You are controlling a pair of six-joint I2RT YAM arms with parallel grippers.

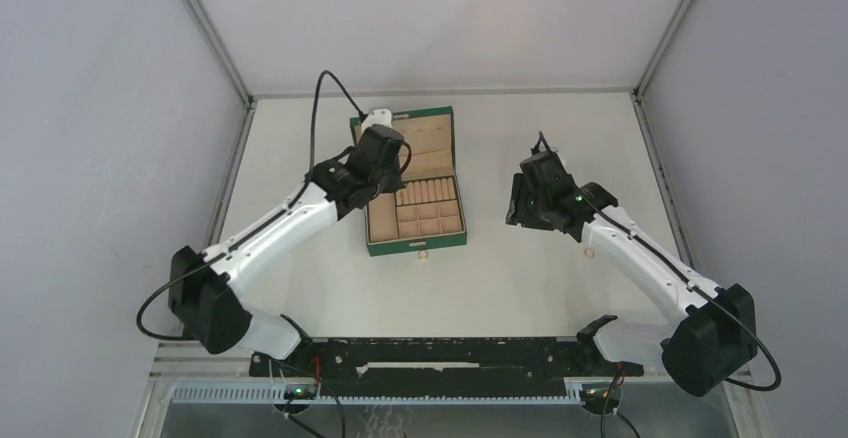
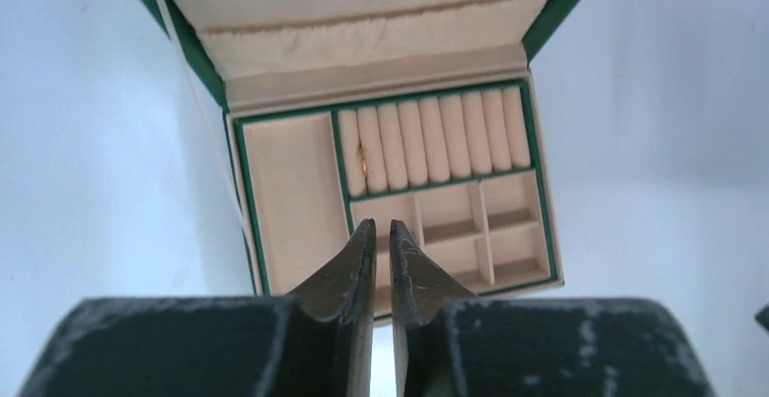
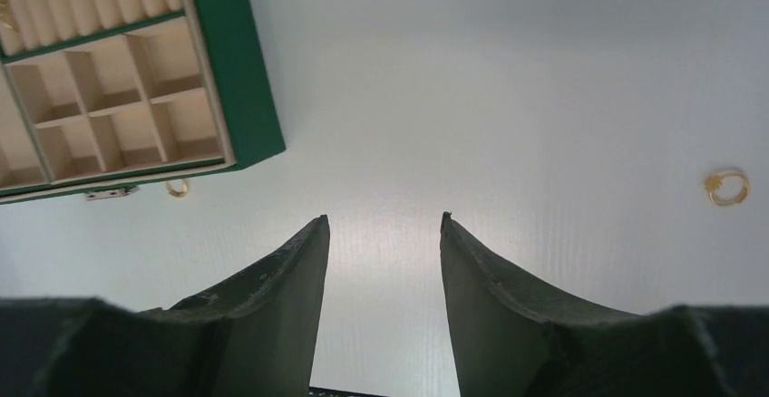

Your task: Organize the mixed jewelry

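The dark green jewelry box (image 1: 456, 173) lies open with tan compartments. A gold-coloured ring (image 2: 361, 163) sits between the ring rolls (image 2: 435, 139). Another gold ring (image 3: 177, 188) lies on the table by the box's front edge, near the clasp (image 3: 111, 194); it also shows in the top view (image 1: 421, 255). A third gold ring (image 3: 727, 186) lies on the bare table to the right (image 1: 588, 255). My left gripper (image 2: 383, 225) hovers over the box, jaws almost together and empty. My right gripper (image 3: 385, 218) is open and empty above the table, right of the box. The chain is not in view.
The box's lid (image 2: 363, 16) stands open at the far side, lined with pale fabric. Grey walls with metal frame rails (image 1: 240, 88) close in the white table (image 1: 500, 288) on three sides. A black rail (image 1: 440, 353) runs along the near edge between the arm bases.
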